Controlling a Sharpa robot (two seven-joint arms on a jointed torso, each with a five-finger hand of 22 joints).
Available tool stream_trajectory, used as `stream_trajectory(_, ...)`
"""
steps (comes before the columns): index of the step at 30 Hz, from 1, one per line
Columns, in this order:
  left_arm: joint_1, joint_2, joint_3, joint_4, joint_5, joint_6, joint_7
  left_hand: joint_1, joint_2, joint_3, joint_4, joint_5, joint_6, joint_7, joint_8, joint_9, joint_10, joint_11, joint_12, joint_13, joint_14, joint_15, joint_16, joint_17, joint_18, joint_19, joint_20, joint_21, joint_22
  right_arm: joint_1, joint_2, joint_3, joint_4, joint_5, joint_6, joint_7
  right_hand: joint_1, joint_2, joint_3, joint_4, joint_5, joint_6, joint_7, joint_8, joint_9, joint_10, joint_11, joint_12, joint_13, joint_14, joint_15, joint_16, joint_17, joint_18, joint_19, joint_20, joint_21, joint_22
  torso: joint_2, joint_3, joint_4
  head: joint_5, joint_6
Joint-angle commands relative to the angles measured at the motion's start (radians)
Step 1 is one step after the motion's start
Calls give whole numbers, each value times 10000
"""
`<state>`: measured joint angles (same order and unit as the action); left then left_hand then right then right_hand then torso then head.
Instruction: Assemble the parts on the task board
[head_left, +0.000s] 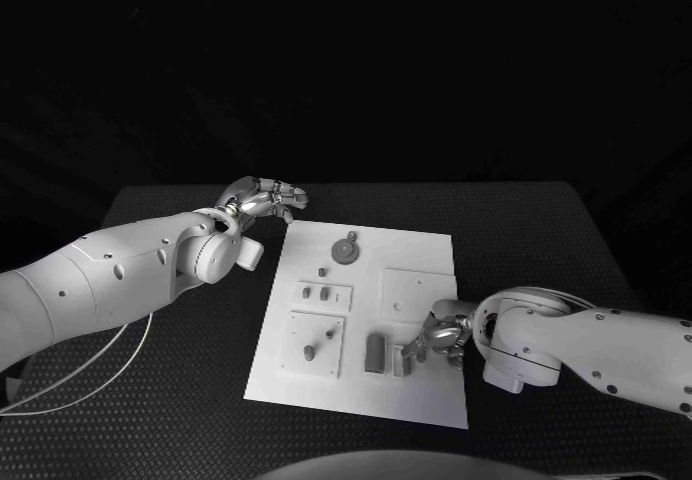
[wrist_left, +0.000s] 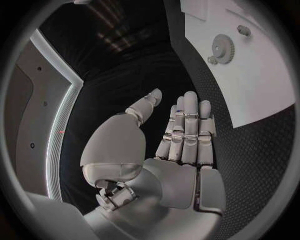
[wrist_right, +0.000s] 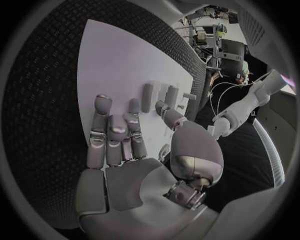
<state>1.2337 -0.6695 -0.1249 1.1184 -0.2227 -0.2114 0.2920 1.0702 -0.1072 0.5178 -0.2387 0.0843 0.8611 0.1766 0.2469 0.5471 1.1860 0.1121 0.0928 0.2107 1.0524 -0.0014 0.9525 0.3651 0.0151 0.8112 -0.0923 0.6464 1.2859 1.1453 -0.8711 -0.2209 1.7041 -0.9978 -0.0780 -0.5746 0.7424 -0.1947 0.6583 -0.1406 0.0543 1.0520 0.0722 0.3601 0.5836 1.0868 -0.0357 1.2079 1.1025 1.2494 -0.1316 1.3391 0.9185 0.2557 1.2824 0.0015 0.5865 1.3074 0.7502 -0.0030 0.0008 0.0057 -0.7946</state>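
Note:
The white task board (head_left: 421, 252) lies in the middle of the black table. On it are grey parts: a gear (head_left: 346, 248) near the far edge, small pegs (head_left: 325, 293) at the left, and an upright block (head_left: 376, 352) near the front. My right hand (head_left: 440, 338) hovers over the board's near right part with fingers partly curled and nothing in them. In the right wrist view its thumb (wrist_right: 172, 117) ends close to the block (wrist_right: 150, 96) and a second piece (wrist_right: 172, 94). My left hand (head_left: 263, 200) is off the board's far left corner, fingers straight and empty (wrist_left: 186, 132); the gear (wrist_left: 223, 46) lies to the right of them.
Black mat (head_left: 173, 400) surrounds the board on every side. A white cable (head_left: 87, 385) loops over the table at the near left, under my left arm. Raised square plates (head_left: 421, 290) sit on the board's middle.

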Motion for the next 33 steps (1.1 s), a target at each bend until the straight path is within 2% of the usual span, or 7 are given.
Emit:
stream_trajectory(1, 9, 13, 6, 29, 46, 145, 55, -111, -14, 12, 52, -42, -29, -6, -4, 14, -75, -10, -2, -8, -12, 47, -38, 13, 175, 58, -28, -33, 11, -83, 55, -54, -11, -218, 394, -127, -114, -22, -35, 29, -56, 28, 15, -45, 3, 79, 4, -44, 17, 1, -58, -67, 17, 61, 45, -9, 35, 171, -1, -2, -6, 7, -7)
stream_trajectory(7, 9, 7, 6, 30, 46, 144, 54, -111, -15, 12, 54, -42, -30, -7, -3, 15, -77, -10, -2, -8, -13, 46, -39, 15, 175, 58, -29, -34, 13, -119, 161, -67, -23, -399, 456, -137, -103, -1, -61, -13, -55, 36, 7, -41, 11, 100, -4, -48, 31, 10, -67, -72, 32, 61, 45, -17, 45, 176, -2, 1, -5, 10, -25)
stream_trajectory(10, 9, 2, 6, 32, 46, 145, 54, -110, -15, 12, 54, -42, -30, -7, -2, 15, -77, -10, -2, -8, -13, 46, -40, 16, 176, 58, -29, -35, 14, -166, 212, -74, -44, -591, 415, -171, 4, 36, -76, -155, -55, 42, -2, -38, 23, 123, -14, -56, 51, 19, -77, -83, 51, 61, 43, -29, 60, 182, 2, 1, -4, 8, -33)
stream_trajectory(20, 10, -17, 6, 42, 46, 139, 55, -110, -14, 13, 58, -42, -31, -7, -1, 15, -78, -10, -1, -8, -12, 46, -41, 19, 176, 58, -29, -38, 18, -242, 305, -89, -118, -815, 420, -215, 377, 638, -34, -787, -57, 90, -22, -35, 54, 234, -34, -95, 140, 75, -96, -153, 120, 60, 41, -16, 96, 174, 1, 4, -4, 23, -63)
stream_trajectory(22, 11, -26, 6, 44, 46, 136, 53, -109, -14, 13, 58, -41, -31, -7, -1, 15, -78, -11, -1, -8, -12, 46, -42, 20, 176, 58, -29, -39, 19, -247, 303, -91, -126, -906, 423, -221, 507, 821, 54, -938, -56, 101, -25, -37, 56, 250, -37, -109, 153, 88, -99, -169, 134, 57, 42, -19, 99, 170, 1, 4, -8, 25, -67)
stream_trajectory(27, 12, -30, 6, 46, 46, 135, 51, -110, -15, 13, 60, -42, -31, -7, 0, 16, -79, -11, 0, -8, -12, 46, -43, 22, 176, 59, -29, -40, 21, -249, 310, -92, -139, -1003, 437, -252, 650, 1028, 183, -1153, -57, 127, -28, -41, 60, 313, -39, -110, 207, 109, -98, -202, 162, 61, 49, 0, 105, 163, 4, 6, -9, 23, -78)
stream_trajectory(33, 12, -35, 6, 48, 46, 129, 51, -113, -10, 13, 67, -41, -31, -7, 1, 16, -78, -10, 1, -8, -12, 46, -44, 25, 176, 60, -29, -42, 23, -250, 298, -95, -154, -1076, 482, -285, 702, 1100, 293, -1246, -57, 143, -29, -46, 61, 352, -40, -112, 242, 122, -99, -229, 179, 61, 51, 13, 103, 156, -2, 5, -7, 27, -84)
